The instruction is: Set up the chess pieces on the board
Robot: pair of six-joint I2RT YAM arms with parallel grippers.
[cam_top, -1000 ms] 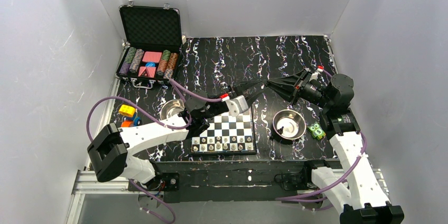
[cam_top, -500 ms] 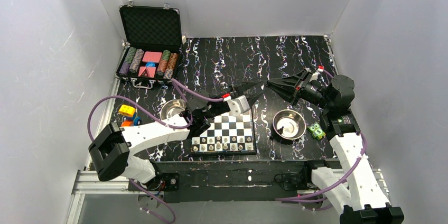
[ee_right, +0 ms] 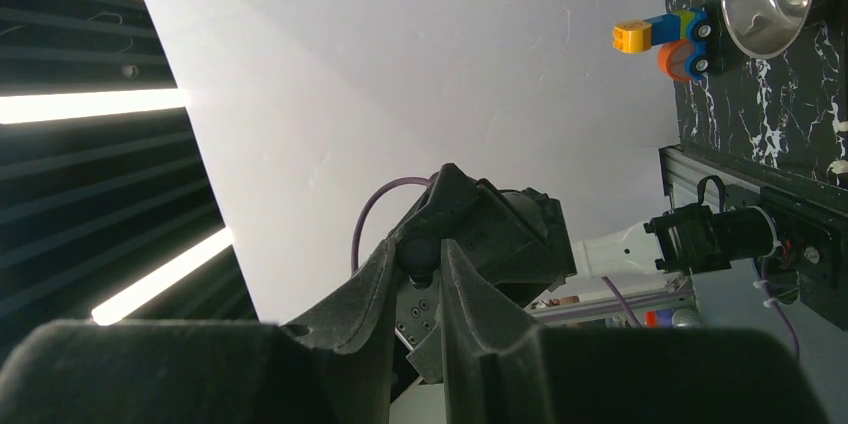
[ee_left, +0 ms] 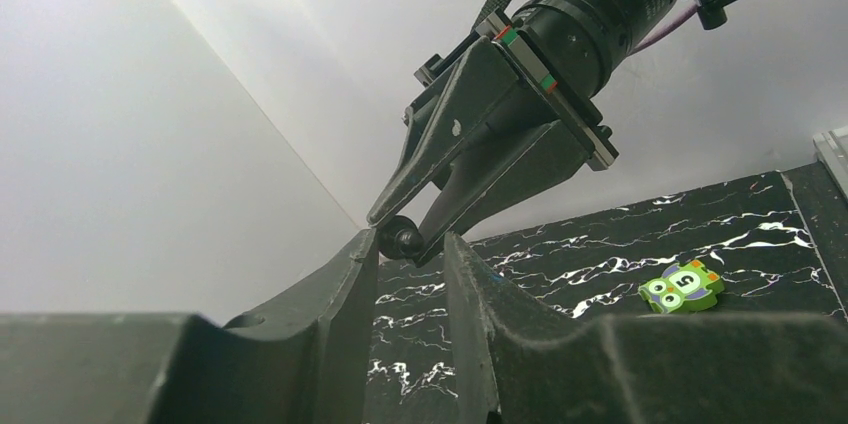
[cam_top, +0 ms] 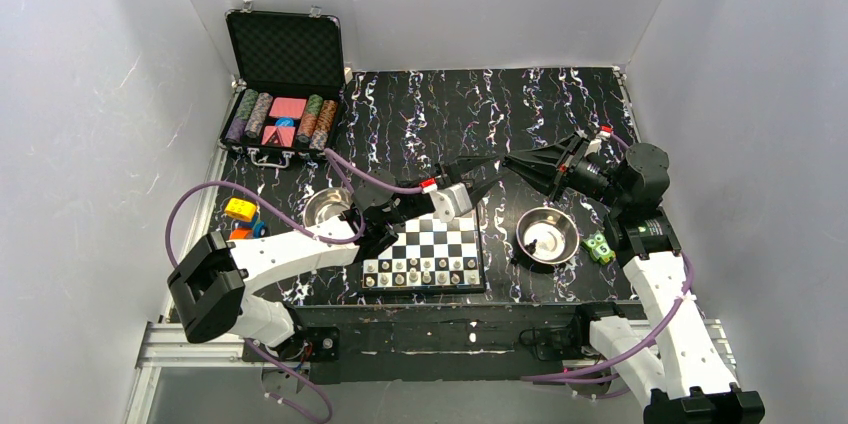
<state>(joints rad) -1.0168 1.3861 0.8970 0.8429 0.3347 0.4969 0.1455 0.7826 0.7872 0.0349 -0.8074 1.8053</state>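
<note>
- The right fingers (ee_left: 455, 139) are clamped tip to tip on one small dark chess piece (ee_left: 403, 239), held in the air above the surface (cam_top: 560, 109), at 1 to 2 o'clock from the board (cam_top: 425, 234)
- The left fingers (ee_left: 335, 304) stand apart, one on each side of that piece; there is a gap on at least one side, so they are not clamped on it
- The board lies flat at the surface's 6 o'clock edge; the other chess pieces (cam_top: 420, 272) stand in two rows along its own 6 o'clock side; its far squares are bare
- A steel bowl (cam_top: 325, 206) sits at the board's 10 o'clock; a second bowl (cam_top: 547, 234) sits at its 3 o'clock
- A green toy (ee_left: 680, 286) by the second bowl bears a mark that may be a 5; I cannot read it surely
- An open case (cam_top: 285, 94) of striped chips sits at the surface's 10 o'clock corner
</note>
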